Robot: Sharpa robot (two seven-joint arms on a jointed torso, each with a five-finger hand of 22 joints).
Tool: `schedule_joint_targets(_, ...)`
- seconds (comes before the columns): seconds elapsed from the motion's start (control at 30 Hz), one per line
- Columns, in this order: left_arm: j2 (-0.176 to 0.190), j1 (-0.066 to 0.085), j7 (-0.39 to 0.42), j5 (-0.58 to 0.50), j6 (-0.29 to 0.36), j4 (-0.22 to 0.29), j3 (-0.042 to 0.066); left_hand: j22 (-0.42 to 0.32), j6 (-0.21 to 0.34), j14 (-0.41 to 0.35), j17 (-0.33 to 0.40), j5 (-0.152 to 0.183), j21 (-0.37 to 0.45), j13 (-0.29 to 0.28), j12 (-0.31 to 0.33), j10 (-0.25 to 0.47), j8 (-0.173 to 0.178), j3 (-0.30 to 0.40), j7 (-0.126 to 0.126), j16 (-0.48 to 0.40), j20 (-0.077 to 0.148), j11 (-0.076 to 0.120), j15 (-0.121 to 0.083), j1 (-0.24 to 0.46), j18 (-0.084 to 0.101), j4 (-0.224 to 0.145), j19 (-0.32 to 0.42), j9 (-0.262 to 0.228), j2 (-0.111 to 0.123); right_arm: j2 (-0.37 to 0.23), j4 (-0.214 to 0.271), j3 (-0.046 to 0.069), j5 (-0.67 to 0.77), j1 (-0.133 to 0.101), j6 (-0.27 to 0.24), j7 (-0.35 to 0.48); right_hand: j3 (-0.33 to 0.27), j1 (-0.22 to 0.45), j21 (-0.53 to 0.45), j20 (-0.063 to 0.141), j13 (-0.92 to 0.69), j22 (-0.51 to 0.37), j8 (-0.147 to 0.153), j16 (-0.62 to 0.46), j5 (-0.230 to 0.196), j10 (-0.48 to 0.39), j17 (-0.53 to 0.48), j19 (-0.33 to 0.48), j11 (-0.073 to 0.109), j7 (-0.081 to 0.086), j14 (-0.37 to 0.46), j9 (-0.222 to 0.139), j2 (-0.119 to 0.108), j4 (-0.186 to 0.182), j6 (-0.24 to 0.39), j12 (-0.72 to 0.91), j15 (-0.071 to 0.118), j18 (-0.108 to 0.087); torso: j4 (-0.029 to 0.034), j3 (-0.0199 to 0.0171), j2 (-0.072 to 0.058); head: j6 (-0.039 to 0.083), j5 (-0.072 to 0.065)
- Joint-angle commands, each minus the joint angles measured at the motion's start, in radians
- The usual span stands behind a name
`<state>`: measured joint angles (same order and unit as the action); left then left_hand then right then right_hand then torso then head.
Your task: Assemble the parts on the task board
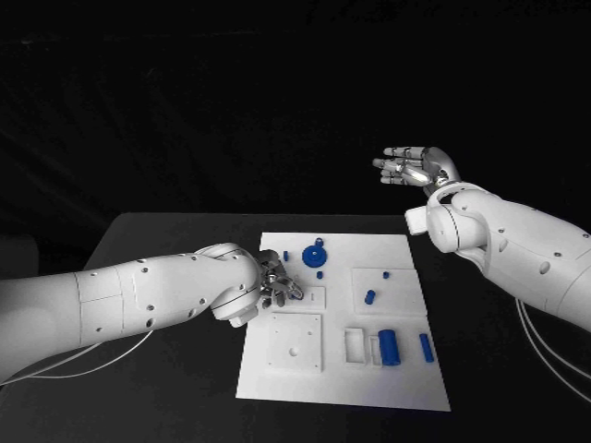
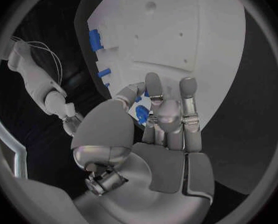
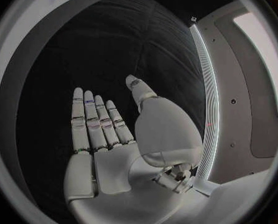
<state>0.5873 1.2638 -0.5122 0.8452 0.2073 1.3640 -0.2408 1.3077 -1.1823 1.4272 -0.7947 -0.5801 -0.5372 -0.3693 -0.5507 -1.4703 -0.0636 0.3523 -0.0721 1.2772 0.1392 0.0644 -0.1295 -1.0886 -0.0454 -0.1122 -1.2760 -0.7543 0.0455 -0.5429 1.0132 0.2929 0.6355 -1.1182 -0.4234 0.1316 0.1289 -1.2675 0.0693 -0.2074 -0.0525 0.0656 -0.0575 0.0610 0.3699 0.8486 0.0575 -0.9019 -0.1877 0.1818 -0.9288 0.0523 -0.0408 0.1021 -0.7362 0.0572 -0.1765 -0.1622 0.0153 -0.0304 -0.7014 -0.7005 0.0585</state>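
Left hand (image 1: 271,282) down at the left edge of the task board (image 1: 376,388), fingers (image 2: 153,92) curled over a small blue part (image 2: 141,114), apparently pinched against the thumb, though the grip is partly hidden. Right hand (image 1: 413,166) raised far beyond the board, released, fingers straight and holding nothing. Other blue parts lying apart: a round piece (image 1: 314,254) at the far side, a cylinder (image 1: 391,346) and a slim bar (image 1: 427,347) near the right.

Best done slowly: keep the pinch firm, line the part over its seat before lowering, press straight down, avoid dragging across the board.
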Motion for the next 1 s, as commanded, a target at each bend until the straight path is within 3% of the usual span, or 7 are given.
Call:
schedule_joint_targets(0.03,-0.003,0.0,-0.01,0.011,-0.029,-0.001,0.0,0.015,-0.153,0.006,-0.001,-0.002,0.005,0.002,-0.002,-0.045,-0.004,0.064,0.1,0.005,-0.001,0.012,0.0,0.002,0.002,-0.071,-0.006,-0.099,-0.012,0.002,0.003,0.0,0.011,0.0,0.018,-0.007,-0.002,-0.002,0.002,0.002,0.001,-0.001,0.006,-0.005,-0.001,-0.008,-0.001,0.004,0.0,0.003,0.006,-0.001,-0.005,0.003,0.0,-0.006,0.001,0.01,0.0012,0.0006,0.0,-0.003,-0.001)
schedule_joint_targets(0.53,-0.018,0.0,-0.018,0.009,-0.071,-0.017,0.0,0.016,-0.157,0.007,-0.006,0.003,0.006,0.001,-0.005,-0.045,-0.005,0.065,0.101,0.008,-0.001,0.012,0.0,0.013,0.003,-0.075,-0.006,-0.105,-0.02,0.001,0.008,-0.002,0.017,0.002,0.018,-0.015,0.002,-0.007,0.001,0.004,0.001,-0.001,0.006,-0.004,0.005,-0.007,-0.001,0.005,-0.001,0.005,0.006,-0.001,-0.008,0.012,-0.001,-0.006,0.0,0.013,0.0005,0.0008,0.0,-0.005,0.0)
schedule_joint_targets(0.73,-0.024,0.0,-0.014,0.006,-0.084,-0.021,0.0,0.016,-0.162,0.008,-0.018,0.015,0.007,-0.005,-0.015,-0.045,-0.005,0.066,0.105,0.017,0.0,0.013,0.0,0.036,0.006,-0.071,-0.006,-0.126,-0.044,0.0,0.01,-0.002,0.024,0.006,0.022,-0.019,0.006,-0.014,0.002,0.006,0.001,-0.001,0.006,-0.004,0.007,-0.003,-0.001,-0.003,-0.001,0.005,0.0,-0.001,-0.012,0.03,-0.004,-0.005,-0.001,0.013,0.0008,0.0001,0.0,-0.006,0.001)
schedule_joint_targets(1.0,-0.032,0.0,-0.008,0.005,-0.091,-0.026,0.0,0.016,-0.162,0.009,-0.025,0.018,0.008,-0.011,-0.022,-0.045,-0.005,0.076,0.107,0.024,0.0,0.014,-0.001,0.072,0.007,-0.094,-0.008,-0.157,-0.07,-0.001,0.009,-0.002,0.029,0.009,0.024,-0.023,0.01,-0.014,0.001,0.007,0.001,-0.001,0.006,-0.005,0.012,-0.003,-0.001,-0.005,-0.001,0.005,0.003,-0.001,-0.009,0.049,-0.006,-0.005,-0.001,0.013,-0.0011,0.0001,0.0,-0.005,0.003)
